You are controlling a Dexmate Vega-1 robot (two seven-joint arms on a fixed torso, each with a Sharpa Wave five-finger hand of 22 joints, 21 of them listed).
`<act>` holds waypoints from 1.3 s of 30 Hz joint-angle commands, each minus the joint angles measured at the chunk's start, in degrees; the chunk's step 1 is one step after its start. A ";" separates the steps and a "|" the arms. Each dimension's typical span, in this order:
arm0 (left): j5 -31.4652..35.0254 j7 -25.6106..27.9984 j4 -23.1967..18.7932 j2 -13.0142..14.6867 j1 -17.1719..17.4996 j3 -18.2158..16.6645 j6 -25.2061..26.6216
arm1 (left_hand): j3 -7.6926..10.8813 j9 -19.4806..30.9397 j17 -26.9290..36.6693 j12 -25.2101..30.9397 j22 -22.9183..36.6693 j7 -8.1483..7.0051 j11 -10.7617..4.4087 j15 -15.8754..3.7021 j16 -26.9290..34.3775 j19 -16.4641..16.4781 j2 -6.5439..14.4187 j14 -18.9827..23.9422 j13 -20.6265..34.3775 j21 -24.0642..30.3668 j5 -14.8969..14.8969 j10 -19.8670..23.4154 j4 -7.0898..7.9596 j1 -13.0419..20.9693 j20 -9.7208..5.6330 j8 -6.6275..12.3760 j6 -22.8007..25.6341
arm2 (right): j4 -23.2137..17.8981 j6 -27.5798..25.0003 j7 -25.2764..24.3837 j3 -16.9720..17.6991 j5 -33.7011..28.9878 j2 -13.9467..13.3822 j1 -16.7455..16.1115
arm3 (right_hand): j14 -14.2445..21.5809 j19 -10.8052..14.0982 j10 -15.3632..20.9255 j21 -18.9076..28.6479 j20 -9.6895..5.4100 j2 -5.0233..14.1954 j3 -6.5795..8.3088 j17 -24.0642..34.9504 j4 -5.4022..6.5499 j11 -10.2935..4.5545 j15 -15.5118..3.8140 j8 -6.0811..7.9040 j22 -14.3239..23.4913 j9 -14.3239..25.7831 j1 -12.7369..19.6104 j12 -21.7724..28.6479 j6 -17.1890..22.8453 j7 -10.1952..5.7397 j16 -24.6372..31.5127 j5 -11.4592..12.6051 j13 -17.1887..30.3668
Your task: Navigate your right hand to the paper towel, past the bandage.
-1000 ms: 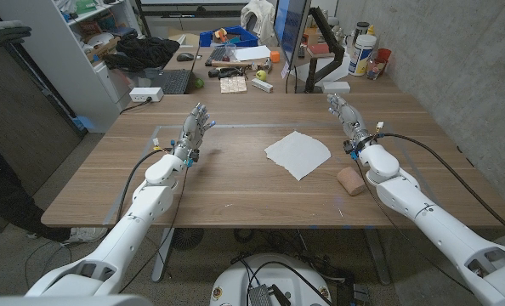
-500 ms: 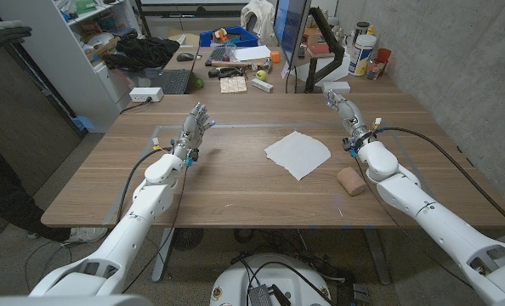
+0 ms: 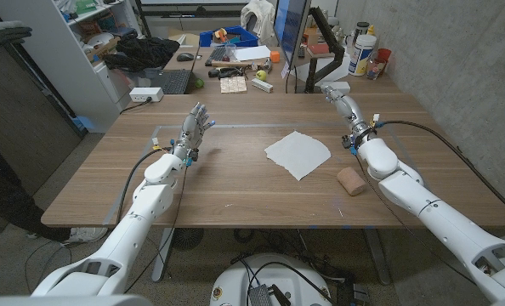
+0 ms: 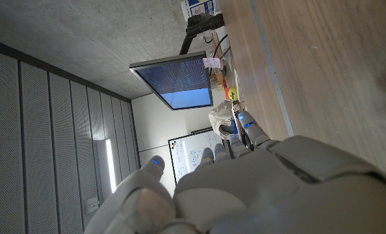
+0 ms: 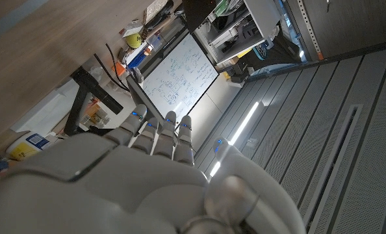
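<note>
A white paper towel (image 3: 297,154) lies unfolded on the wooden table (image 3: 235,183), right of centre. A tan bandage roll (image 3: 351,181) sits nearer the front edge, to the right of the towel. My right hand (image 3: 340,102) is raised over the far right part of the table, fingers stretched out and holding nothing, beyond both the bandage and the towel. Its palm (image 5: 108,175) shows in the right wrist view. My left hand (image 3: 196,127) stands open over the left half of the table, fingers spread; its palm (image 4: 271,188) shows in the left wrist view.
Behind the table stands a cluttered desk with a monitor (image 3: 288,34), a keyboard (image 3: 169,82) and a blue bin (image 3: 227,36). Bottles (image 3: 361,53) and a white box (image 3: 336,86) sit near the far right corner. A concrete wall (image 3: 465,68) runs along the right.
My right hand has moved farther away and up, slightly to the left. The left hand, towel and bandage have stayed put.
</note>
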 commanded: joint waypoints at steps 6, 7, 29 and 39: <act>0.61 -0.73 0.33 -0.58 -0.09 -0.64 0.17 | -0.18 0.19 0.09 0.35 0.07 -0.16 0.32 -1.57 0.29 -13.73 5.32 -12.79 0.12 -0.18 0.52 -5.94 -0.06 0.26 -2.43 0.08 -4.57 | -3.15 -0.48 -2.40 -0.08 -7.61 -1.74 -0.54 | 0.59 0.46 0.83 -0.09 -1.73 2.12 0.14 0.22 -0.53 -0.16 -0.18 -0.01 0.19 0.24 0.95 0.44 0.89 -0.08 0.17 0.07 0.10; 0.56 -0.76 0.41 -0.64 -0.08 -0.70 0.16 | -0.20 0.19 0.09 0.34 0.07 -0.20 0.30 -1.51 0.27 -13.73 5.32 -12.81 0.12 -0.19 0.53 -5.96 -0.06 0.26 -2.44 0.06 -4.60 | -3.38 -0.47 -2.62 -0.12 -8.24 -1.87 -0.62 | 0.63 0.47 0.92 -0.10 -1.73 2.15 0.17 0.22 -0.55 -0.27 -0.21 -0.02 0.19 0.24 1.00 0.46 0.96 -0.14 0.17 0.07 0.10; 0.81 -1.50 1.13 -0.68 -0.25 -1.23 0.29 | -0.43 0.20 0.09 0.29 0.07 -0.15 0.25 -1.50 0.20 -13.68 5.36 -12.75 0.12 -0.45 0.66 -5.91 -0.05 0.26 -2.36 -0.06 -4.44 | -7.18 -2.07 -5.90 -0.40 -20.03 -3.92 -0.94 | 1.58 0.81 1.86 -0.28 -2.01 2.36 0.46 0.24 -0.89 -0.95 -0.82 -0.02 0.19 0.25 1.73 0.48 2.39 -0.51 0.27 0.01 0.09; 1.05 -1.35 1.24 -0.77 -0.21 -1.33 0.46 | -0.52 0.20 0.08 0.29 0.08 -0.21 0.24 -1.46 0.17 -13.55 5.38 -12.71 0.12 -0.52 0.71 -5.85 -0.04 0.26 -2.42 -0.09 -4.40 | -9.14 -4.01 -7.36 -0.92 -26.56 -5.01 -0.93 | 2.57 1.27 2.89 -0.27 -2.40 2.62 0.71 0.26 -1.01 -1.37 -1.42 -0.10 0.19 0.26 2.16 0.69 2.94 -0.74 0.48 0.00 0.08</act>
